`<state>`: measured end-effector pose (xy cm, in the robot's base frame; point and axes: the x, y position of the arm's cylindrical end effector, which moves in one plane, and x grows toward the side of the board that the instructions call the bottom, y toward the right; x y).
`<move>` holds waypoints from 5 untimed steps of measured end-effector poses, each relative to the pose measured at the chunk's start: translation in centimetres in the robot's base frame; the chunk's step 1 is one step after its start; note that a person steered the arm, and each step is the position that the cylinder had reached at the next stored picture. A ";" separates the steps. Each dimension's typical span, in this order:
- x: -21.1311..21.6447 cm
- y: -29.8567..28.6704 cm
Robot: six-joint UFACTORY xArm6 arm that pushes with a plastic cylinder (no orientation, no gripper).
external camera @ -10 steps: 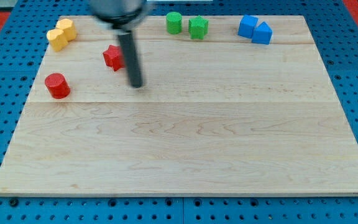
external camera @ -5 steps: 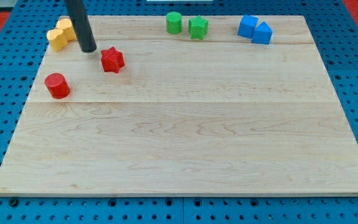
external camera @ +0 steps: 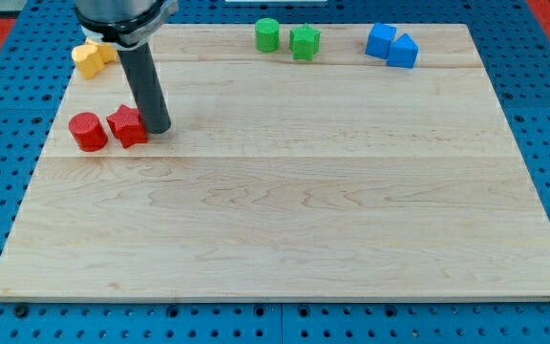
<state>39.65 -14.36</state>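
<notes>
Our tip [external camera: 157,129] sat against the red star block [external camera: 127,126], on its view-right side; half a sec earlier the tip was up by the yellow blocks [external camera: 91,57] and the star lay farther toward view top and right, so the star had been shoved down and left approx to the red cylinder [external camera: 88,131]. The star now sat just left of the tip, touching or nearly touching the cylinder, which hadn't shifted. We had no jaws on this rig, only the rod, so there was nothing to call released or clenched. The star looked small, matte red, lobed, flat on the wooden table [external camera: 285,210]. Well to the tip's right, along the view top, sat a green cylinder [external camera: 267,34], a green star-ish block [external camera: 305,42] and two blue blocks [external camera: 392,44], all unmoved.
</notes>
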 end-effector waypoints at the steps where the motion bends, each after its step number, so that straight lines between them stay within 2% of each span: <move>1: 0.0 3.3; 3: 0.0 9.1; 4: -1.3 11.4; 5: -3.2 11.4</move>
